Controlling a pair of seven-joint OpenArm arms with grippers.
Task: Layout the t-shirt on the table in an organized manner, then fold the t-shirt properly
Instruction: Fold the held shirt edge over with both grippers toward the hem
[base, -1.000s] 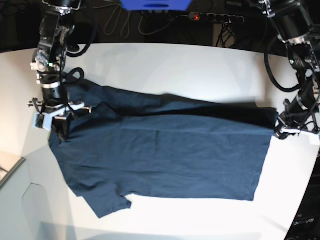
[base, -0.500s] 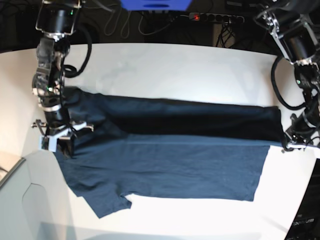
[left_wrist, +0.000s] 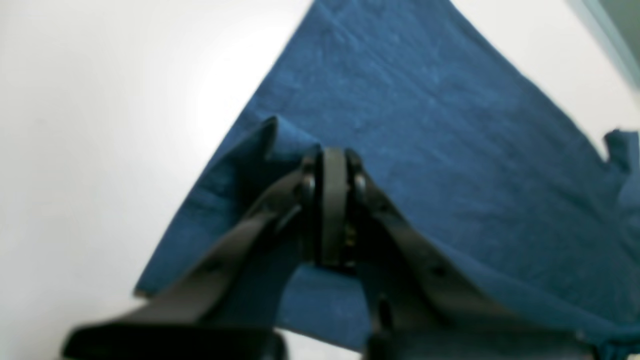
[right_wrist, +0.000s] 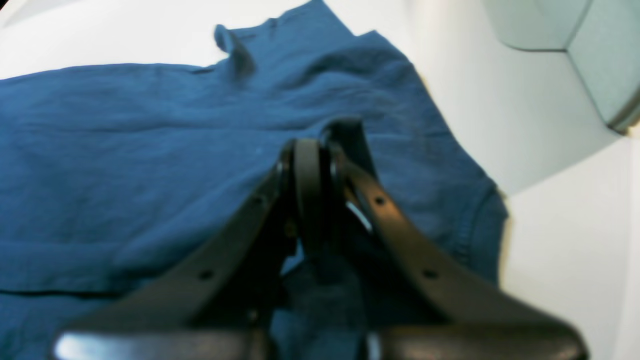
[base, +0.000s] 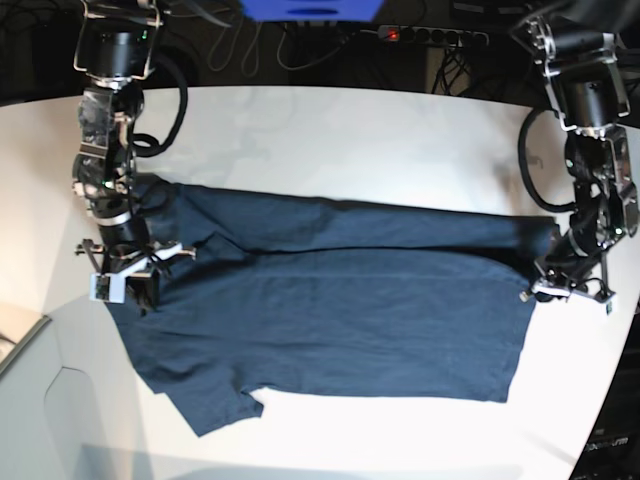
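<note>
A robotics laboratory is indicated. Two arms are mounted at a white table (base: 400, 130) (cables and a power strip (base: 432, 36) behind).

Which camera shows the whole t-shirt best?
The base view: the t-shirt lies spread across the table with its full outline visible. Each wrist view shows only a large part of it, with some bare table, around that arm's shut jaws.

One t-shirt (base: 330, 320) is on one table (base: 350, 140). Two robot arms stand over it, one at nine o'clock and one at three o'clock, so there are two grippers: the right gripper (base: 135, 285) and the left gripper (base: 560, 280). One power strip (base: 430, 36) sits at twelve o'clock, and one pale grey box-like corner piece (base: 40, 410) at seven o'clock.
</note>
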